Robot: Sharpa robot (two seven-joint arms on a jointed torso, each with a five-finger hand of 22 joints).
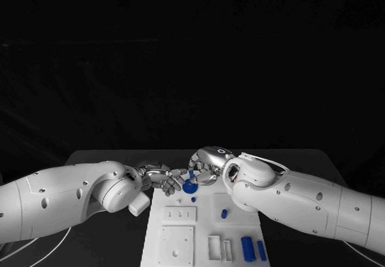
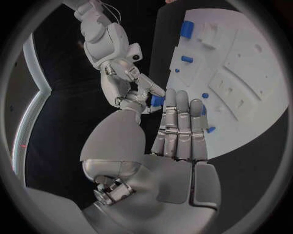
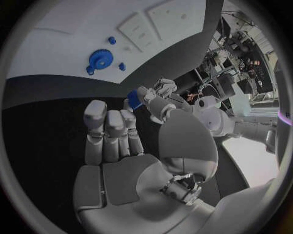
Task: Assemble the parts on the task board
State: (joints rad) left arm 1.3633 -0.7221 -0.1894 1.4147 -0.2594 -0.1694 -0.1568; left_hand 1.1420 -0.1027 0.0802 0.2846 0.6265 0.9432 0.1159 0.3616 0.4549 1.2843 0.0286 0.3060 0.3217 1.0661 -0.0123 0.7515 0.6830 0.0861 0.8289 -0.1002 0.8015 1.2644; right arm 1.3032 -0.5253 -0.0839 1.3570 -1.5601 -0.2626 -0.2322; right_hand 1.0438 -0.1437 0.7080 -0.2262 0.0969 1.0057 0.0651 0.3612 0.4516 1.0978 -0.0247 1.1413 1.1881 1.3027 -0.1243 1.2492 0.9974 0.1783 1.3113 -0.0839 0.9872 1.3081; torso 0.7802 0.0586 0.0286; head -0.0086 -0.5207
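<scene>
Both hands meet above the far end of the white task board. My left hand and right hand touch fingertips. A small blue part sits between them, pinched by fingers of my right hand; the right wrist view shows the same part at my right fingertips, against the left hand. The other fingers of each hand are bent. Just below the hands, a blue gear lies on the board, with small blue pegs around it.
Nearer me on the board lie two blue cylinders, a short blue piece and white raised blocks. Black table runs along both sides of the board. Both forearms stretch over the board's sides.
</scene>
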